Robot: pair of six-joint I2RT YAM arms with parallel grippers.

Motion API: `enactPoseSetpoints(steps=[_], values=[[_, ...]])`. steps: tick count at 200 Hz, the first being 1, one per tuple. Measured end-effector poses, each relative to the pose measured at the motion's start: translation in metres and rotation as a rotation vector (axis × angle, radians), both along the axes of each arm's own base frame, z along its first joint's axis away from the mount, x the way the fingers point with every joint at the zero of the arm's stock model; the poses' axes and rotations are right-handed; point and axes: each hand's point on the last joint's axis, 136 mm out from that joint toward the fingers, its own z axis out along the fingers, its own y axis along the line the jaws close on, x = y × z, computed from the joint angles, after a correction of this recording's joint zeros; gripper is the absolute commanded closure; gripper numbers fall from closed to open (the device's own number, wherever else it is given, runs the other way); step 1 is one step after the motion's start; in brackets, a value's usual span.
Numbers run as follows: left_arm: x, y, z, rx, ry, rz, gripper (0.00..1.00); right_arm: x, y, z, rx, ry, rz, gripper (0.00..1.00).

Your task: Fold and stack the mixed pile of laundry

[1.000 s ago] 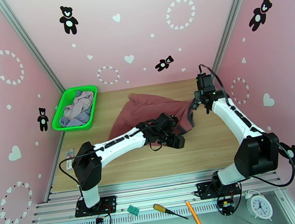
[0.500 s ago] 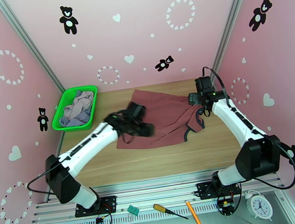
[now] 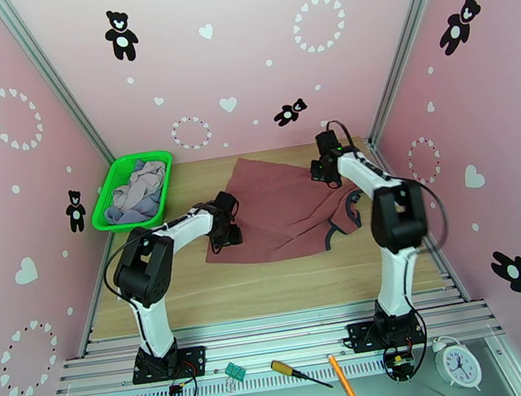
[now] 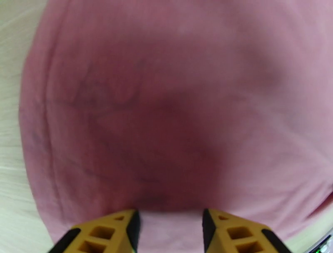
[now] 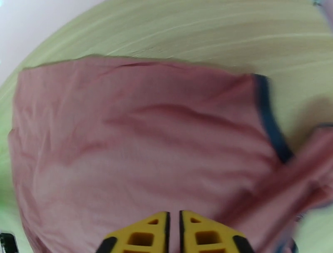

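Observation:
The rust-red top [image 3: 285, 207] lies spread flat in the middle of the wooden table, its dark trim [image 3: 340, 229] at the near right. My left gripper [image 3: 227, 234] sits low over the top's left edge; in the left wrist view its yellow fingertips [image 4: 118, 233] stand apart over the red cloth [image 4: 166, 125], gripper [image 4: 170, 233] open. My right gripper [image 3: 322, 172] hovers at the top's far right corner; the right wrist view has it [image 5: 174, 233] shut and empty above the red cloth [image 5: 137, 141] and dark trim [image 5: 270, 125]. The rest of the laundry pile, pale grey-lilac and blue-grey garments [image 3: 137, 189], lies crumpled in the basket.
A bright green mesh basket [image 3: 108, 216] stands at the back left of the table. Pink walls close in on three sides. On the near rail lie a screwdriver [image 3: 299, 372], an orange pen [image 3: 345, 383], green clips [image 3: 234, 370] and a small clock [image 3: 456, 366].
The top went from bunched and lifted to lying flat. My left arm swung from the table's middle to the top's left edge. My right gripper moved inward and shut.

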Motion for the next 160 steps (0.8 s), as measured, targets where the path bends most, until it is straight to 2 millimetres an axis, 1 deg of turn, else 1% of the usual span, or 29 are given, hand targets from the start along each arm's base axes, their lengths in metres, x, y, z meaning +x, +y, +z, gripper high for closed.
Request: enactPoseSetpoints(steps=[12, 23, 41, 57, 65, 80, 99, 106, 109, 110, 113, 115, 124, 144, 151, 160], values=[[-0.002, 0.006, 0.001, 0.001, -0.022, 0.027, 0.53, 0.008, 0.010, -0.019, 0.022, 0.040, 0.012, 0.92], [-0.007, 0.015, 0.000, 0.011, -0.037, 0.059, 0.53, 0.014, 0.020, -0.035, 0.041, 0.072, 0.021, 0.94], [-0.017, 0.034, -0.001, 0.025, -0.050, 0.114, 0.53, 0.023, 0.038, -0.054, 0.069, 0.106, 0.033, 0.95], [-0.026, 0.050, -0.002, 0.041, -0.059, 0.162, 0.52, 0.029, 0.060, -0.069, 0.093, 0.132, 0.057, 0.94], [-0.030, 0.056, -0.003, 0.045, -0.061, 0.184, 0.51, 0.034, 0.068, -0.066, 0.103, 0.125, 0.065, 0.92], [-0.037, 0.064, -0.003, 0.048, -0.070, 0.214, 0.49, 0.046, 0.093, -0.061, 0.134, 0.097, 0.095, 0.91], [-0.046, 0.069, -0.004, 0.038, -0.078, 0.236, 0.43, 0.050, 0.129, -0.069, 0.167, 0.094, 0.138, 0.90], [-0.047, 0.069, -0.004, 0.031, -0.083, 0.243, 0.38, 0.051, 0.143, -0.067, 0.183, 0.082, 0.157, 0.89], [-0.048, 0.069, -0.004, 0.027, -0.085, 0.242, 0.36, 0.051, 0.148, -0.067, 0.190, 0.081, 0.165, 0.89], [-0.048, 0.069, -0.004, 0.024, -0.086, 0.245, 0.35, 0.051, 0.153, -0.067, 0.195, 0.079, 0.170, 0.89], [-0.049, 0.069, -0.004, 0.019, -0.087, 0.247, 0.32, 0.051, 0.154, -0.067, 0.197, 0.079, 0.172, 0.89], [-0.049, 0.068, -0.004, 0.015, -0.090, 0.244, 0.31, 0.050, 0.160, -0.067, 0.203, 0.078, 0.180, 0.89], [-0.051, 0.067, -0.002, -0.003, -0.094, 0.249, 0.26, 0.047, 0.176, -0.069, 0.228, 0.079, 0.198, 0.89], [-0.056, 0.066, 0.003, -0.028, -0.094, 0.253, 0.18, 0.041, 0.208, -0.068, 0.313, 0.081, 0.243, 0.89], [-0.061, 0.066, 0.004, -0.028, -0.081, 0.251, 0.16, 0.039, 0.220, -0.068, 0.351, 0.083, 0.265, 0.89], [-0.068, 0.069, 0.004, -0.020, -0.055, 0.250, 0.14, 0.036, 0.230, -0.067, 0.386, 0.087, 0.285, 0.89]])
